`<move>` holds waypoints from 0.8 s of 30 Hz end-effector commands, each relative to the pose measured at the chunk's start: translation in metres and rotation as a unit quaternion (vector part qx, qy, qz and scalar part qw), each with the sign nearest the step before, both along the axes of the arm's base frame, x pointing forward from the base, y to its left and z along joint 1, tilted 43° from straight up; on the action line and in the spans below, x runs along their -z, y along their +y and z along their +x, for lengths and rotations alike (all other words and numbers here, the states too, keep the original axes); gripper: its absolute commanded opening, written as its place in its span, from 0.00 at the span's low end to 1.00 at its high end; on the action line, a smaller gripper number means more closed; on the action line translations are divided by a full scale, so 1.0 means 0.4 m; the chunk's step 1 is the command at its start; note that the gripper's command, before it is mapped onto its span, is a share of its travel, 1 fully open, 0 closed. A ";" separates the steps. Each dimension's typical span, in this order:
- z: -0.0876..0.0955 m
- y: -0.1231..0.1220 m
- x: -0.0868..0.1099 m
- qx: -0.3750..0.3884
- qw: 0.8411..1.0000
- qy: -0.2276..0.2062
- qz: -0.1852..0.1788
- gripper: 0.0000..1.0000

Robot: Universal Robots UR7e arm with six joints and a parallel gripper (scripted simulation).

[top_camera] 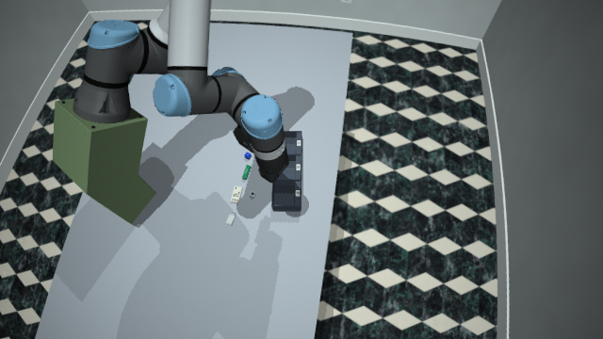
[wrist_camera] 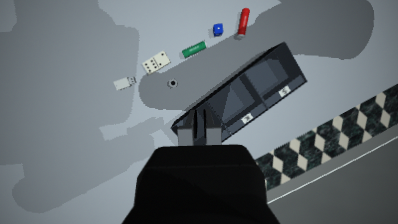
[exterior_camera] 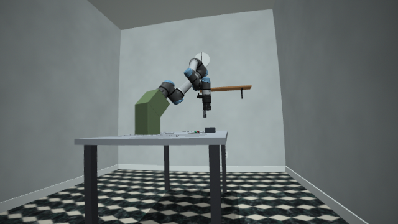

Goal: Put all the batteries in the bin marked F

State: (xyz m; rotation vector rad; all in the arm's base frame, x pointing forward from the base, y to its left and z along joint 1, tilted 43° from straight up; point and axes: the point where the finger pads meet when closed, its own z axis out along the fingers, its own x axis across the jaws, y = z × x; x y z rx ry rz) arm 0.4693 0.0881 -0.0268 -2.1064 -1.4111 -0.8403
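Claw: gripper (wrist_camera: 203, 125) clenched to a thin slit, nothing between the fingers; it points down, well above the table (exterior_camera: 149, 140).
Under claw: one end of the bin row (wrist_camera: 215, 95), as seen from the wrist.
Bins: three dark compartments in a row near the table edge; the labels are too small to read.
Batteries: red cylinder (wrist_camera: 243, 21) with a grey tip lies on the table beside the bins, outside them; whether the green stick (wrist_camera: 194, 49) is one cannot be told.
Other things: blue cube (wrist_camera: 218, 29), domino (wrist_camera: 156, 62), nut (wrist_camera: 172, 83) and USB stick (wrist_camera: 124, 82) in a loose line beside the bins.
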 end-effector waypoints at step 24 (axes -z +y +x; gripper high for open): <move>0.159 0.041 0.088 0.238 0.941 0.226 0.080 0.31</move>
